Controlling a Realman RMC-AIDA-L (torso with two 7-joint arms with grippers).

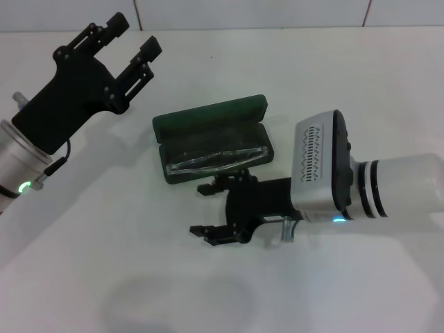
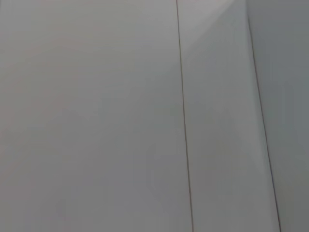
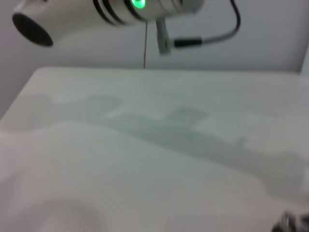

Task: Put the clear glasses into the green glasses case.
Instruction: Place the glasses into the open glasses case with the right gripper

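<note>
Glasses (image 1: 216, 160) already lying in the open case (image 1: 211, 139), mid-worktop. Right gripper (image 1: 216, 208) just beside it toward the near edge, open, empty. Left gripper (image 1: 132, 43) open, raised near the far-left corner. Lid not shut.

We record a plain white table (image 1: 361, 76) filling the head view, soft grey shadows lying across it. Behind its far edge we note a pale tiled wall (image 1: 250, 12) with thin dark seams; the left wrist view shows similar seamed panels.
</note>
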